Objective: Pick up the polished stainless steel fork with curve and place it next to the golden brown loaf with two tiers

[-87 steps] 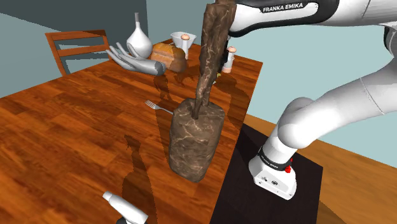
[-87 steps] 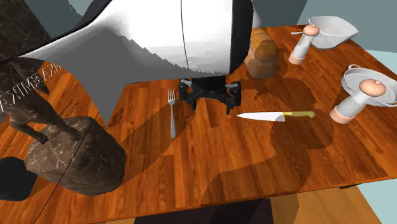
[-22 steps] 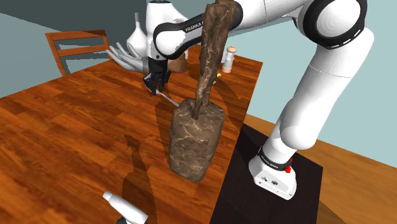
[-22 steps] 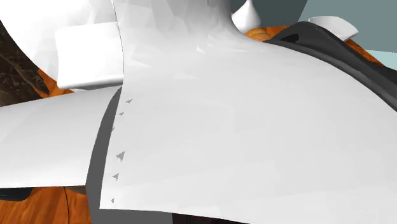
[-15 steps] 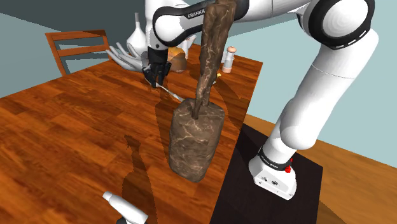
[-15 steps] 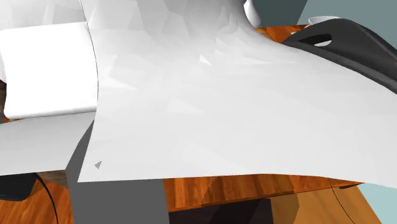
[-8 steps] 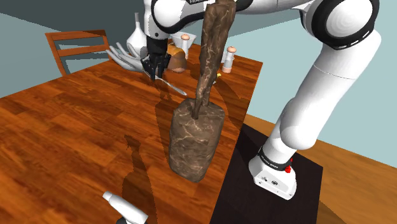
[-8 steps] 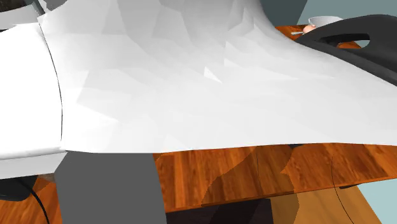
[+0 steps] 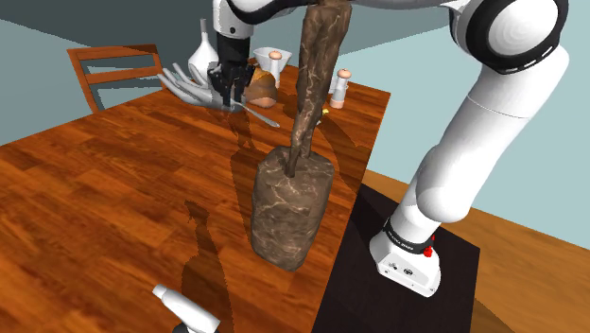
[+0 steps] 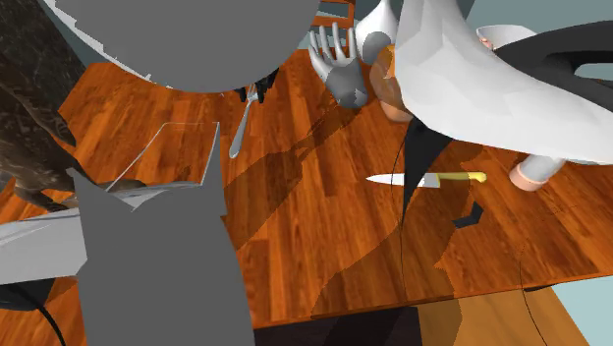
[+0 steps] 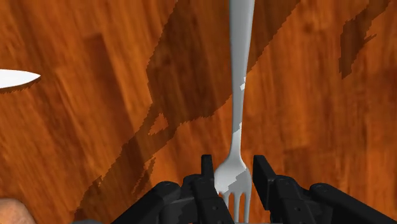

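**Firmly held, the fork hung close to the loaf**

Seen from the shoulder view, the white arm rose from the dark stand (image 9: 407, 274) at the lower right. It bent high over the wooden table (image 9: 113, 189) and reached to the far side. The wrist pointed almost straight down there. The black gripper (image 9: 231, 95) was closed on the tine end of the grey fork (image 9: 260, 115). The fork's handle slanted out toward the view's right, low over the wood. The golden brown loaf (image 9: 264, 87) lay just behind the gripper, partly hidden by it. A grey hand-shaped figure (image 9: 189, 87) and a white vase (image 9: 205, 59) stood just to the loaf's left. A tall brown statue (image 9: 288, 208) stood nearer to the camera, well apart from the fork.

From the second exterior view, large white and grey parts of the arm covered much of the picture. Below them the fork (image 10: 240, 133) showed above the table, with its tine end hidden under the arm. The grey hand-shaped figure (image 10: 336, 61) was to its right, and the loaf (image 10: 386, 77) was beside that. A knife (image 10: 422, 179) with a yellow handle lay flat farther to the right.

Through the wrist view, the two fingers (image 11: 207, 181) stood narrow, clasping the fork's (image 11: 238, 95) tine end between them. The handle ran straight away from the gripper (image 11: 234, 184) over the wood. The knife's white tip (image 11: 16, 77) showed off to one side.
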